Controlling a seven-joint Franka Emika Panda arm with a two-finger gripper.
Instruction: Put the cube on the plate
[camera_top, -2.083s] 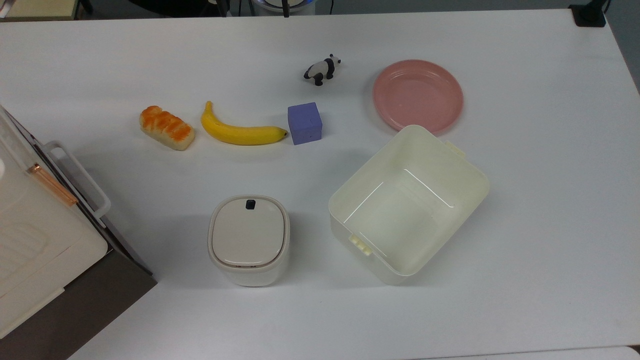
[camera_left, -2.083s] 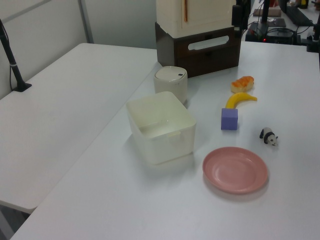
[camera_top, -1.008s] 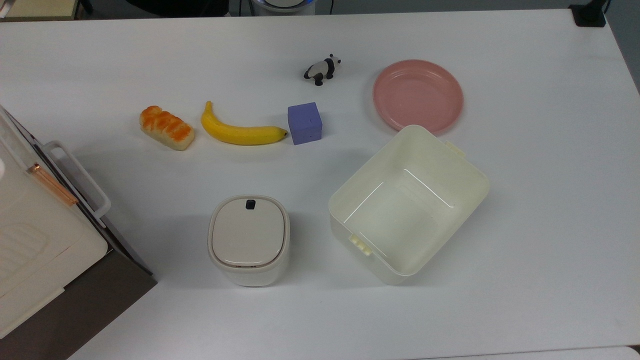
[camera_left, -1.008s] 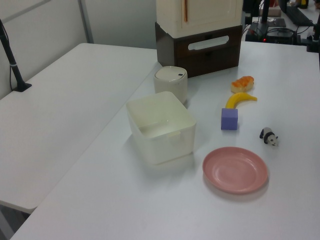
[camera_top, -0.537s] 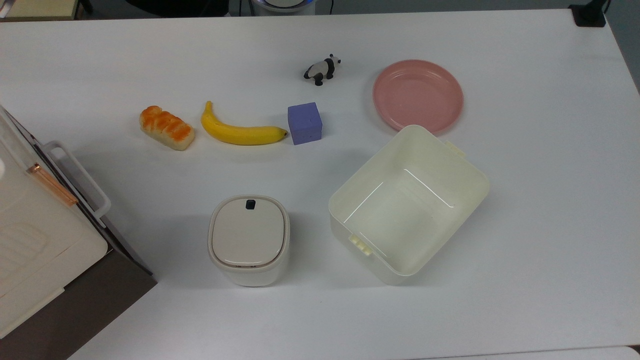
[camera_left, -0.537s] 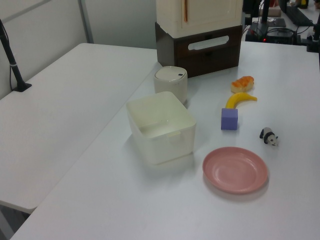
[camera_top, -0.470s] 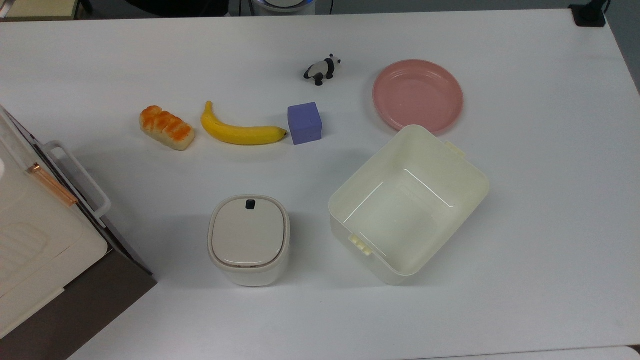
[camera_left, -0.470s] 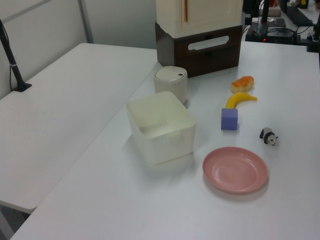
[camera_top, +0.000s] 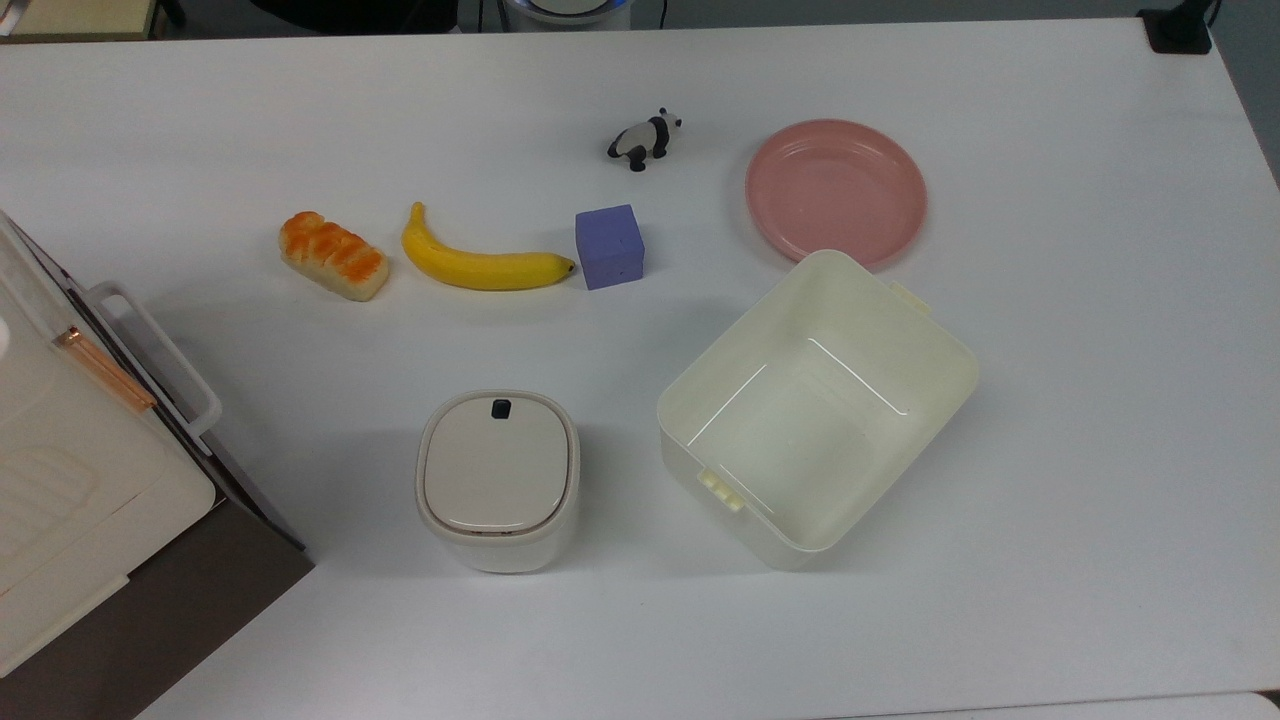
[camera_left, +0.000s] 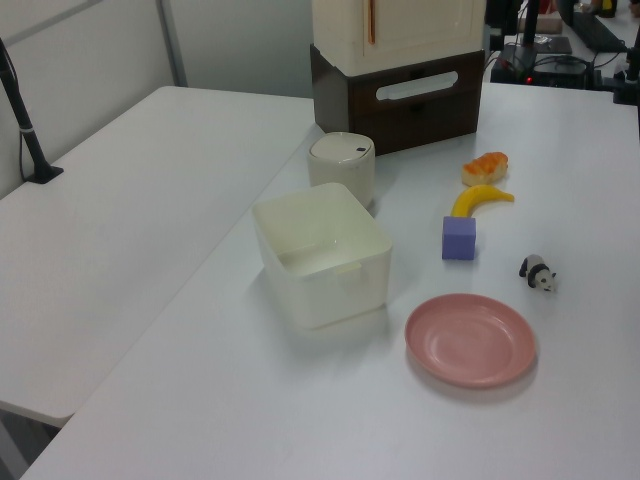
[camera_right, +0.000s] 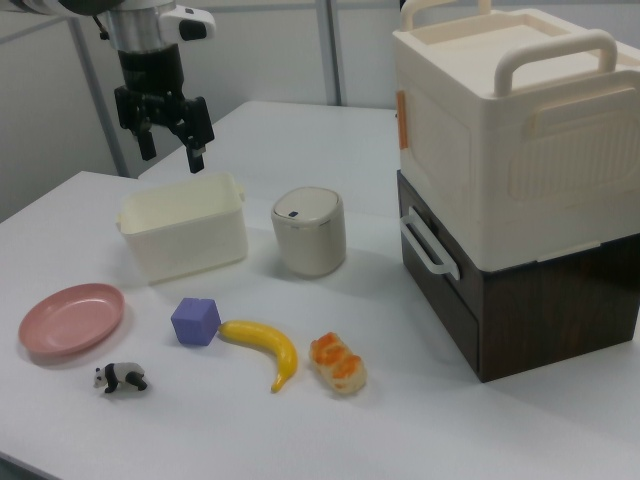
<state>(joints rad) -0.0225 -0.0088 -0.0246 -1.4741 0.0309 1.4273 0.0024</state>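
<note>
The purple-blue cube (camera_top: 609, 246) rests on the white table just right of a banana's tip in the top view. It also shows in the left view (camera_left: 459, 238) and the right view (camera_right: 195, 321). The round pink plate (camera_top: 835, 190) lies bare to the cube's right in the top view, with the cream tub's corner just below it. The plate appears too in the left view (camera_left: 470, 340) and the right view (camera_right: 70, 318). My gripper (camera_right: 173, 158) hangs open high above the tub in the right view, far from the cube, holding nothing.
A cream tub (camera_top: 815, 410) stands below the plate in the top view. A banana (camera_top: 480, 268), a bread roll (camera_top: 333, 256) and a toy panda (camera_top: 645, 139) lie near the cube. A lidded white bin (camera_top: 497, 478) and stacked storage boxes (camera_top: 80, 480) stand at the top view's lower left.
</note>
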